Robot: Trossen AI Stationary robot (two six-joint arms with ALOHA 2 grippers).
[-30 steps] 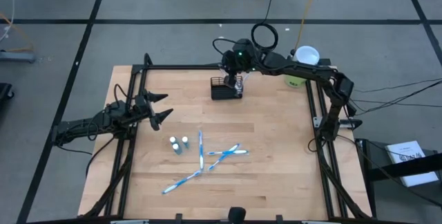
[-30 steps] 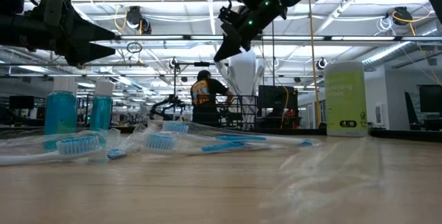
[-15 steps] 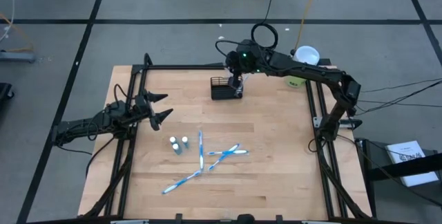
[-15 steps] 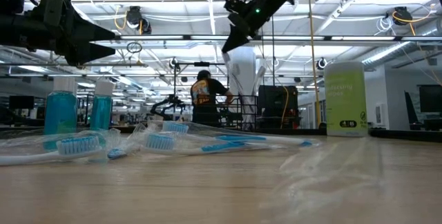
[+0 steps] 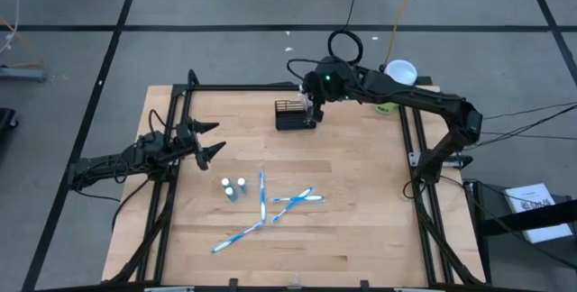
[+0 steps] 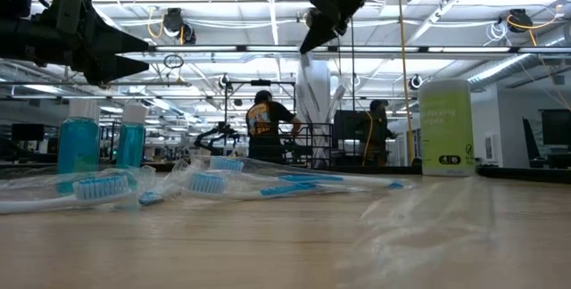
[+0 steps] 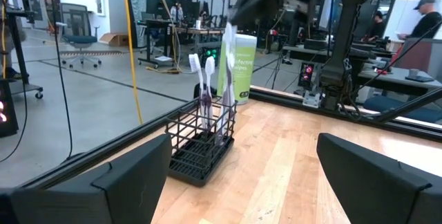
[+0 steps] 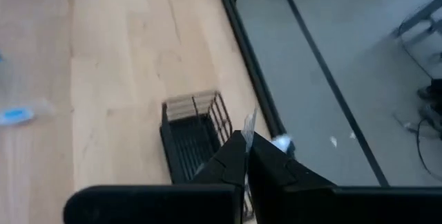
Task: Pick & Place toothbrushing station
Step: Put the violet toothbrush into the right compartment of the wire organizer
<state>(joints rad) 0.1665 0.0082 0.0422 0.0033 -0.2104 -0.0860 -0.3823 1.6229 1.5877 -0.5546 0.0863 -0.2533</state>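
Observation:
The black wire-mesh basket [image 5: 288, 116] stands at the table's far middle; it also shows in the left wrist view [image 7: 199, 151] and the right wrist view [image 8: 188, 141]. Two toothbrushes [image 7: 206, 89] stand upright in its right end. My right gripper [image 5: 313, 103] hangs above that end, shut on a clear-wrapped toothbrush [image 7: 227, 65]. In the low view the right gripper [image 6: 310, 44] is high above the table. My left gripper [image 5: 215, 141] waits open and empty at the table's left side. My right gripper pinches the top end of the toothbrush's wrapper [image 8: 248, 122] between its two fingers, which come from above and point down. The toothbrush hangs nearly upright below them. Its lower end [image 7: 222, 131] reaches into the basket's right end.
Three wrapped blue toothbrushes [image 5: 263, 197] [image 5: 297, 198] [image 5: 236, 235] and three small blue bottles [image 5: 233, 188] lie in the table's middle. A pale-green cylinder with a white lid [image 5: 394, 80] stands at the far right corner. People show in the room behind [image 6: 263, 124].
My right gripper has risen above the basket and shifted a little toward the table's right edge.

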